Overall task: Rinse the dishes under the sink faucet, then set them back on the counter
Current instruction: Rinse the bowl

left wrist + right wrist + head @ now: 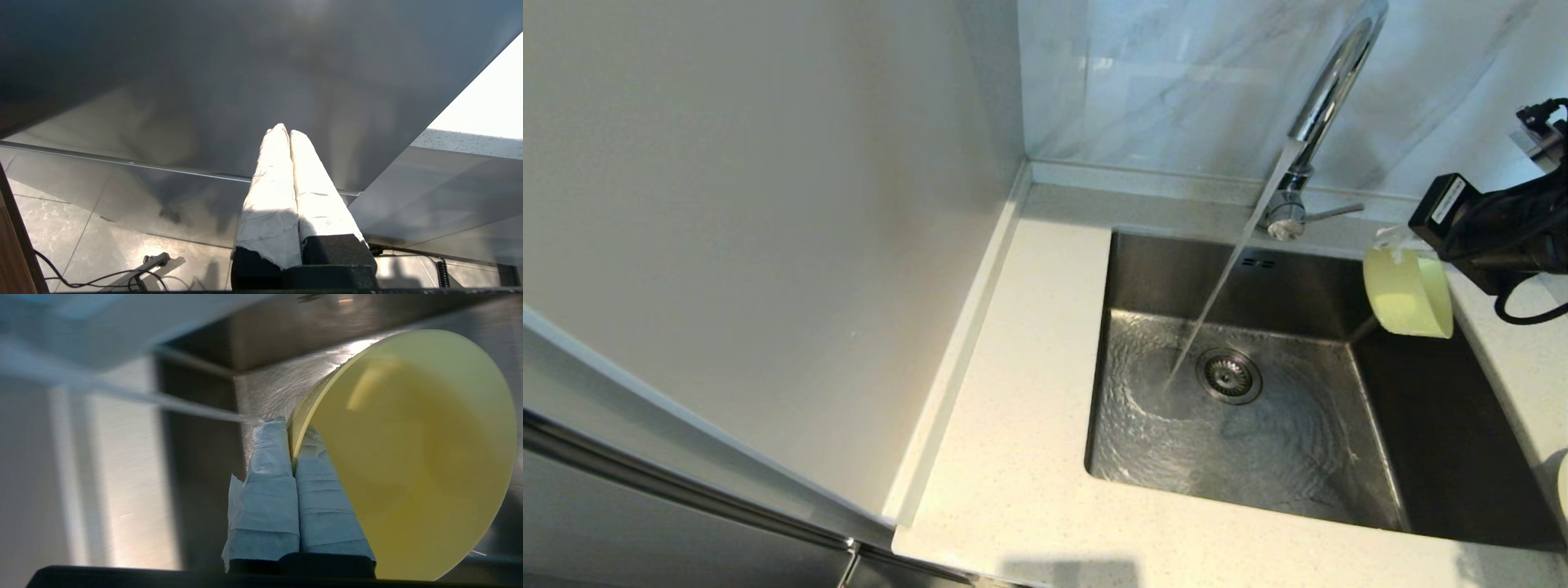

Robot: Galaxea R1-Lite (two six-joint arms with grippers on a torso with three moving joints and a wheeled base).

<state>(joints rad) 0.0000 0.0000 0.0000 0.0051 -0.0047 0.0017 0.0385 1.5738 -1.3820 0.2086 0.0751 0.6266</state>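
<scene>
So the right pincer point(1395, 245) sits at the right edge of the head view, clamped on the rim of the small pale yellow round bowl point(1409, 292), with one wrapped finger inside and one outside, which the right wrist view shows clearly. The bowl hangs on its side over the upper right corner of the grey steel square basin point(1437, 441), its opening turned toward the right of the frame. Water runs from the tall shiny chrome gooseneck faucet point(1327, 98) in a slanted stream point(1217, 302) that lands just left of the round drain point(1229, 376), so the stream lies left of and below the bowl, well apart from it; my guess is the bowl has to travel left to get wet. The left pincer point(286, 132) is parked off to the side, fingers pressed together on nothing. The cream-white speckled stone table point(1013, 425) wraps around the basin. There's no readable writing or branding anywhere; the label on the right arm's black housing is too small to make out.
</scene>
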